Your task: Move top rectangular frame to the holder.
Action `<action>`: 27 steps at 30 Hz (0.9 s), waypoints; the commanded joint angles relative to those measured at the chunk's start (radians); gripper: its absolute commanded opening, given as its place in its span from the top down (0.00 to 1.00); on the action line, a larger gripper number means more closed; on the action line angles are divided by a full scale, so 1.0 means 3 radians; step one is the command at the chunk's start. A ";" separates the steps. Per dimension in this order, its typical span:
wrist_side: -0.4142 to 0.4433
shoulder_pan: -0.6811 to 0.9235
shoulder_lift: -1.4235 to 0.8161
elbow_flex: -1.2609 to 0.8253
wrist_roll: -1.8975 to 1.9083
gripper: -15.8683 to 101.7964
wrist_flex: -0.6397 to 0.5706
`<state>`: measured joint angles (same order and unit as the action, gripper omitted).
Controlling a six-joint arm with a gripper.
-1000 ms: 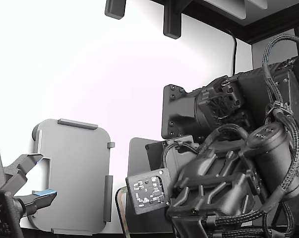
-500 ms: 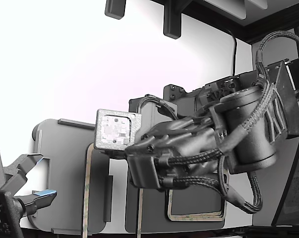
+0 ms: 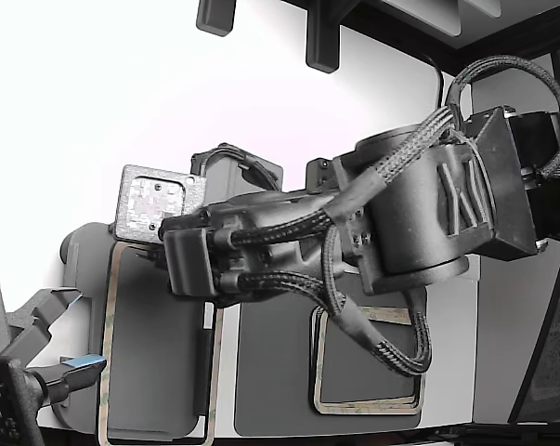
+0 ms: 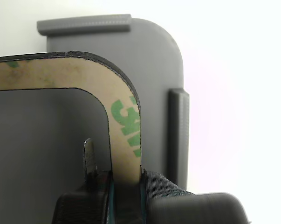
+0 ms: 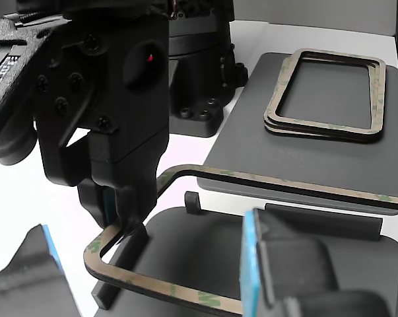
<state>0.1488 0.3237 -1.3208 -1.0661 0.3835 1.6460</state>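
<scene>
currently carrying: gripper (image 4: 126,186) fingers clamp top rectangular frame (image 4: 124,116) above holder (image 4: 159,60). next we align within tabs, lower, release.

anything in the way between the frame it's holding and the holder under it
Nothing visible. The gripper holds the frame directly over the holder, whose face below it looks bare. Only the holder's raised edge tabs sit nearby, the right-hand one showing inside the frame's opening.

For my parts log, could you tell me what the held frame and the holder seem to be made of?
Frame: thin dark sheet under a matte tan liner with green print, probably paper-backed adhesive. Holder: light grey matte plastic, likely moulded or printed, judging by its raised tabs.
</scene>
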 commanded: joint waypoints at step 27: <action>-0.0184 -0.0322 0.0327 0.0322 -0.0271 0.96 0.0036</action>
<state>0.0966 0.2439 -1.2011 -0.9863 0.3037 1.6460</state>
